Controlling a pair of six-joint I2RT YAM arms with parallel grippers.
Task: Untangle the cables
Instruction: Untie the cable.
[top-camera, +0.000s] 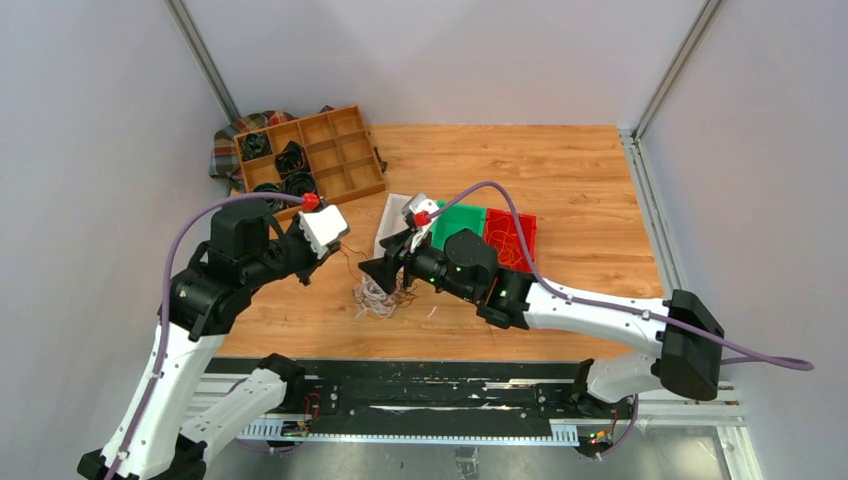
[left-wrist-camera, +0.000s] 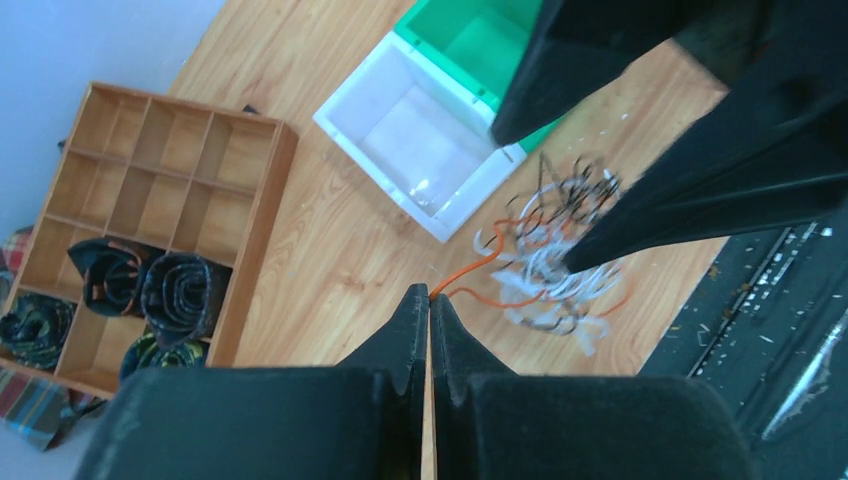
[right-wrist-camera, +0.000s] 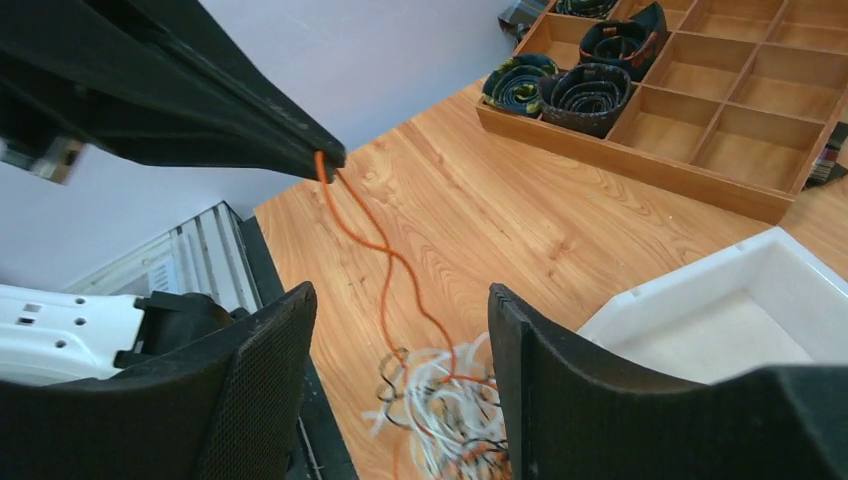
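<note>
The cables are a tangled bunch of thin orange, white and black wires on the wooden table, near its front edge. One orange cable stretches up and left out of the bunch to my left gripper, which is shut on it partway along. In the top view the left gripper sits left of the bunch and raised above it. My right gripper hangs open high over the bunch, with wires showing between its fingers but none gripped. Its place in the top view is right above the tangle.
A white bin, a green bin and a red bin stand in a row behind the bunch. A wooden compartment tray with black coiled rolls sits at the back left on a plaid cloth. Grey walls close in both sides.
</note>
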